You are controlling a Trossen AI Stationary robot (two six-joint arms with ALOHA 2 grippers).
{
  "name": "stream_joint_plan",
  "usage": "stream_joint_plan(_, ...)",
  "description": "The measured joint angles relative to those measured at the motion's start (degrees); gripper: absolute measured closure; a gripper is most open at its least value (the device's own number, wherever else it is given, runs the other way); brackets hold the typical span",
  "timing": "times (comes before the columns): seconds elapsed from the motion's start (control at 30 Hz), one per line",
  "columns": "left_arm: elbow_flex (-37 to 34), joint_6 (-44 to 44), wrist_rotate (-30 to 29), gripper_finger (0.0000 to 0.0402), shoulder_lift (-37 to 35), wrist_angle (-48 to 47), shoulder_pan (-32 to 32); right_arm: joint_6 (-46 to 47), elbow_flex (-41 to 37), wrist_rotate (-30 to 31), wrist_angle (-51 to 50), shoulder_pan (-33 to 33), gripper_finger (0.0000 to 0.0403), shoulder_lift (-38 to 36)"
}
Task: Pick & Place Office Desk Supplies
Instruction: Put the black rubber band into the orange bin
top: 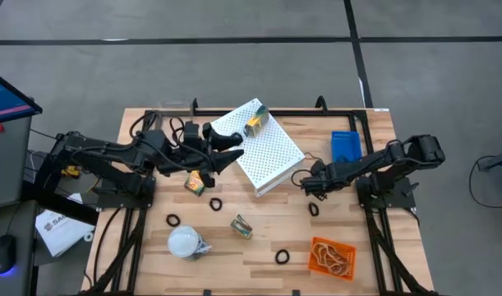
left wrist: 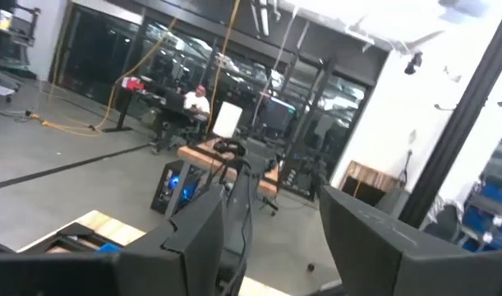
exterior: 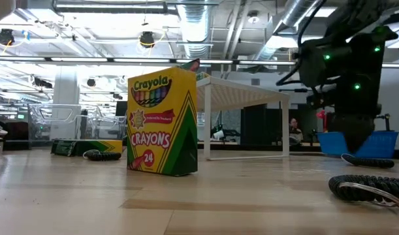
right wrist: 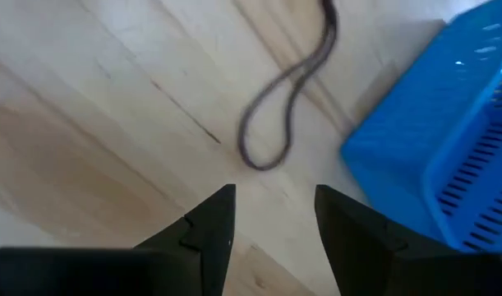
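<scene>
The right gripper [right wrist: 274, 215], jaws parted and empty, hovers beside the blue basket [right wrist: 448, 140]; closing early could miss the thin rubber band [right wrist: 287, 99].

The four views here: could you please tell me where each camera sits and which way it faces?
High view: overhead, straight down on the table, both arms, white box.
Low view: table height, level across; crayon box near, one arm at right.
Left wrist view: on the left arm, raised, facing the room; own open fingers.
Right wrist view: on the right arm, facing down at a band and blue bin; open fingers.
Shared: high and right wrist views both show the blue bin.
</scene>
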Motion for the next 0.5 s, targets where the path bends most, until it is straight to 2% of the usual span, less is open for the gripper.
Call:
stream_joint_plan(0.2,0.0,-1.6,-3.2,0.0211,0.0,4.5,0.0,7.9,-0.3,2.8,3.8,-0.2,0.0239,0.0)
stream_joint_plan(0.33,0.0,-1.6,-4.0,0.0211,0.0,8.2,0.0,18.2,-0.3,3.1,4.6,0.5,0.0239,0.0)
stream_joint_plan(0.5,0.0,-2.0,-4.5,0.0211,0.0,10.1,0.0,31.3,-0.3,6.5,5.3,3.7,0.0239,0.0)
